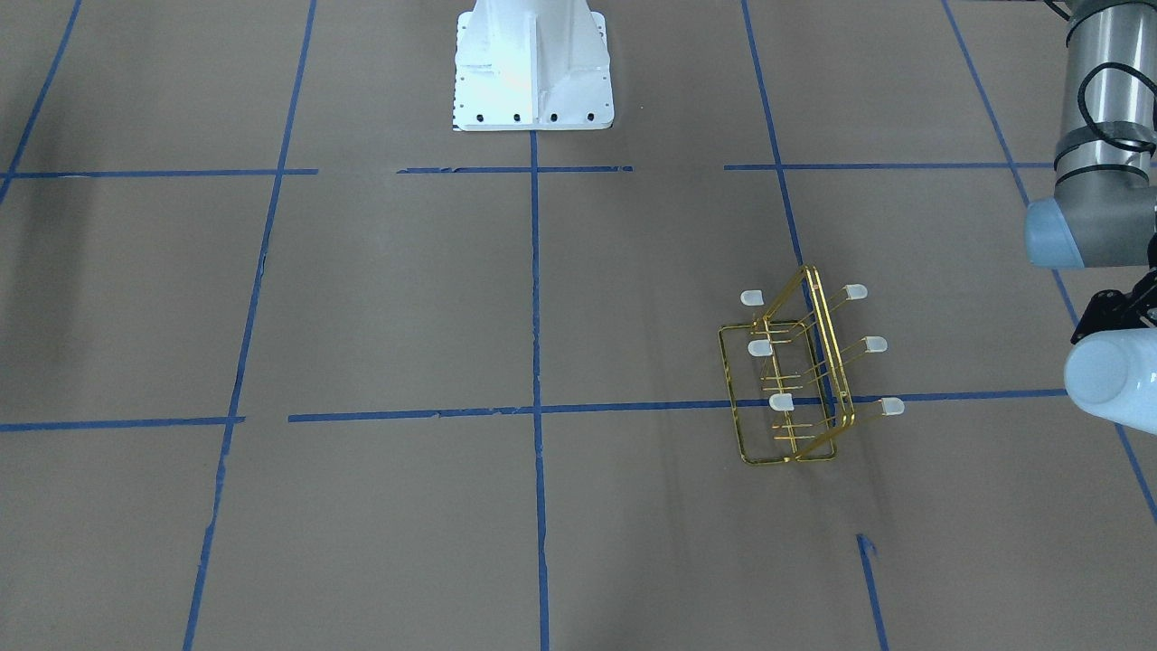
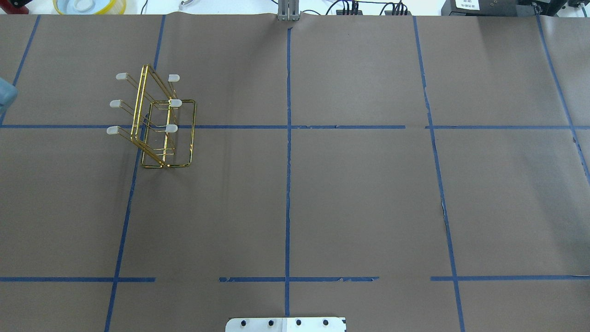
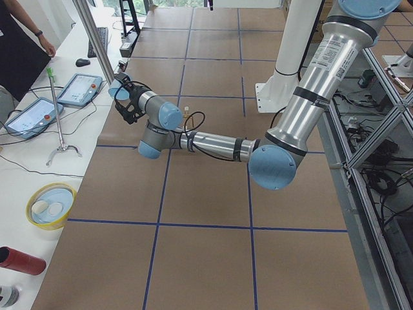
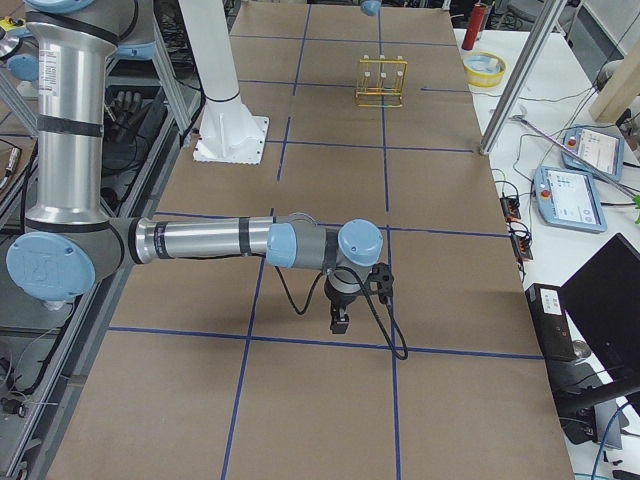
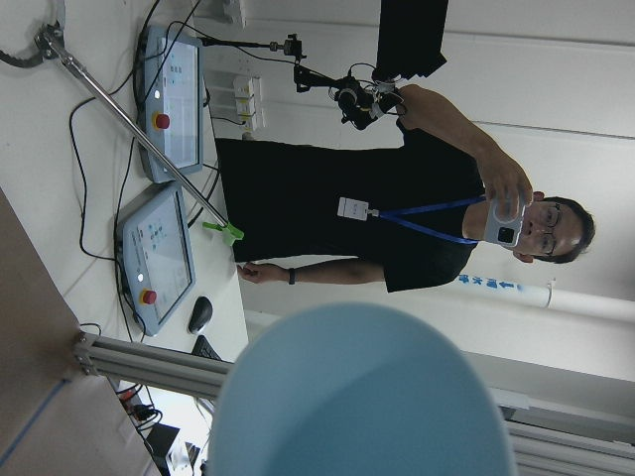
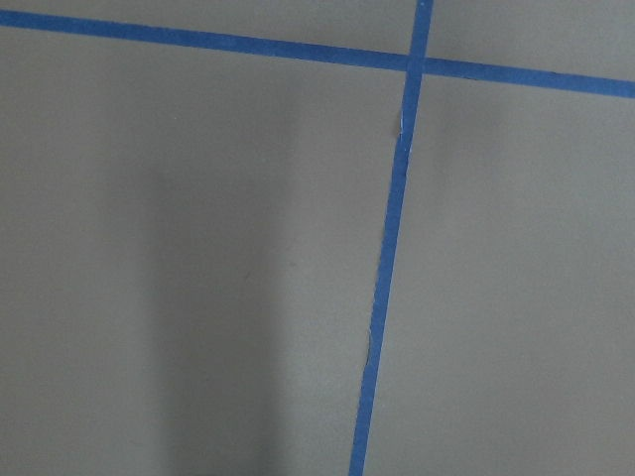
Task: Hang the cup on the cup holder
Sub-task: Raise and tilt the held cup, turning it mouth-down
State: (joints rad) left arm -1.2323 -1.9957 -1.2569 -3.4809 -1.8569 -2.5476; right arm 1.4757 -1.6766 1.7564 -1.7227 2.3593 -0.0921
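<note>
The cup holder [image 1: 800, 371] is a gold wire rack with white-capped prongs. It stands upright on the brown table, on my left side, and shows in the overhead view [image 2: 156, 120] and far off in the exterior right view [image 4: 381, 80]. My left gripper [image 1: 1121, 316] is shut on the pale blue cup [image 1: 1110, 380] and holds it on its side in the air, out past the rack and apart from it. The cup fills the bottom of the left wrist view [image 5: 362, 397]. My right gripper [image 4: 340, 318] hangs low over the bare table; I cannot tell whether it is open.
The white robot base [image 1: 533, 63] stands at the table's middle edge. A yellow tape roll [image 3: 50, 205], a red can [image 3: 19, 260] and teach pendants [image 3: 80, 87] lie on the side bench. An operator [image 5: 397, 213] stands beyond it.
</note>
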